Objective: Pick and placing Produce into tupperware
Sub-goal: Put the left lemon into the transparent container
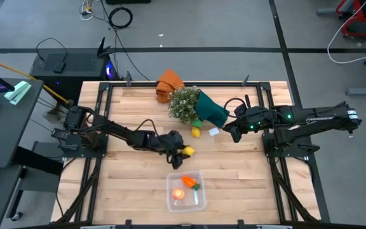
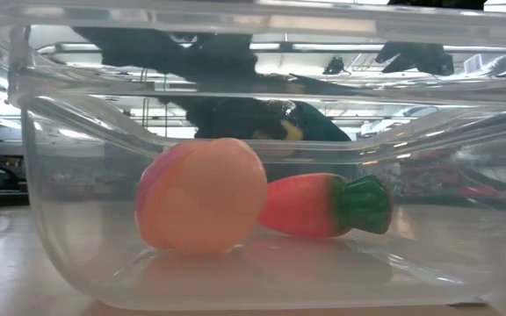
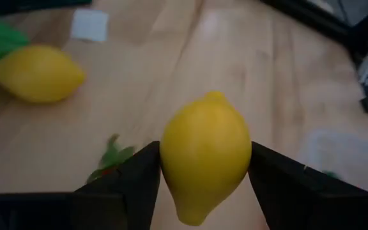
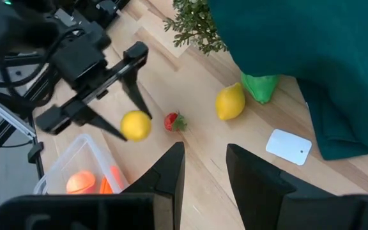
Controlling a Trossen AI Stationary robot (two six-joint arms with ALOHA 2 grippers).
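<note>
The left gripper (image 1: 184,152) has a lemon (image 3: 206,153) pinched between its two fingers (image 3: 133,185), held up off the table near the middle, a bit back from the container (image 1: 185,191). From the wrist camera the lemon sits snug between both pads, pointy end down.

The clear plastic container is at the front of the table, and it's already got the peach (image 2: 202,195) and the carrot (image 2: 323,205) lying in it, close to each other, the carrot's green top pointing away from the peach.

The second lemon (image 1: 196,132) is on the wood just beside the plant in teal wrap (image 1: 199,107), next to something small and green (image 4: 260,86) poking out from under the wrap. A little red berry (image 4: 173,121) lies on the table between the held lemon and that other one. There's also a small white card (image 4: 289,146) on the wood near the wrap, and an orange cloth (image 1: 168,84) at the back edge.

The right gripper (image 1: 229,131) hangs by the plant on the right side, fingers slightly apart, holding nothing.
</note>
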